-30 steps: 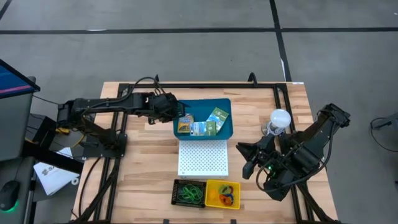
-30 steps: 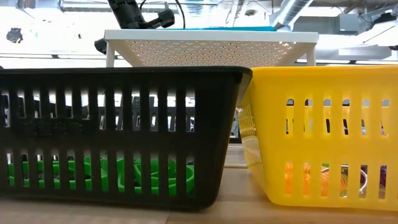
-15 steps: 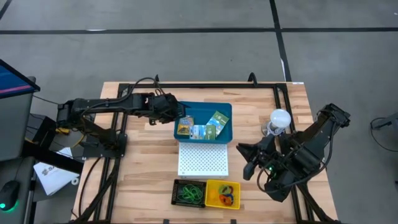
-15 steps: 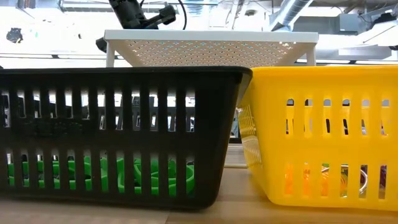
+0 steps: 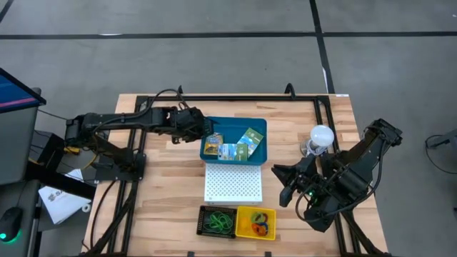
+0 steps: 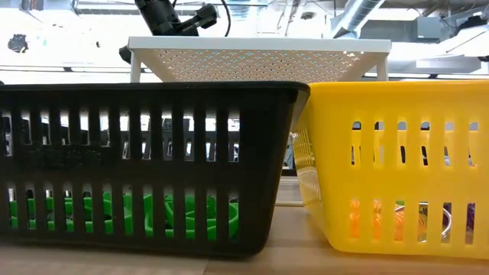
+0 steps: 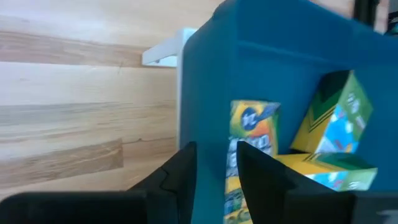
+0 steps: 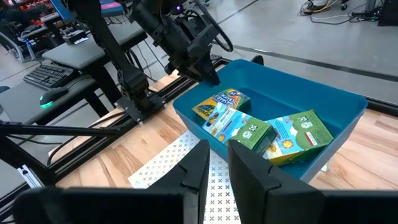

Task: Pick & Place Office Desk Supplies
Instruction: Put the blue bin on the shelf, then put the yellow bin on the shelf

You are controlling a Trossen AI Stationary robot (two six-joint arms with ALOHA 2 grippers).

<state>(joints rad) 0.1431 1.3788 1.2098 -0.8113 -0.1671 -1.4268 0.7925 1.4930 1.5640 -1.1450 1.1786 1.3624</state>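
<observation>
A blue bin (image 5: pixel 258 126) holds a few green, blue and yellow printed packets (image 5: pixel 232 148) (image 8: pixel 249 124). My left gripper (image 5: pixel 203 130) (image 7: pixel 217 168) reaches in from the table's left and is part open around the bin's left wall. Green rubber bands (image 5: pixel 216 223) lie in a black basket (image 6: pixel 137 153). Mixed-colour bands (image 5: pixel 257 225) lie in a yellow basket (image 6: pixel 397 153). My right gripper (image 5: pixel 283 187) (image 8: pixel 219 165) waits slightly open and empty, right of the white perforated board (image 5: pixel 233 184). My left gripper is part open around the blue bin's left wall (image 7: pixel 211 106), with one finger (image 7: pixel 255 171) inside the bin and one finger (image 7: pixel 177 177) outside. The fingers come from the table's left, slanting down over the rim (image 8: pixel 186 102). Whether the bin's bottom rests on anything is hidden.
The white perforated board is a raised shelf on legs (image 6: pixel 260 53), just near of the bin. A white bulb-like object (image 5: pixel 321 134) stands right of the bin, close to the right arm. The two baskets sit side by side at the near edge.
My left gripper has opened around the blue bin's left wall. The bin has moved slightly toward the near edge and turned a little squarer to the table. The packets have shifted with the bin. The right arm has kept still.
</observation>
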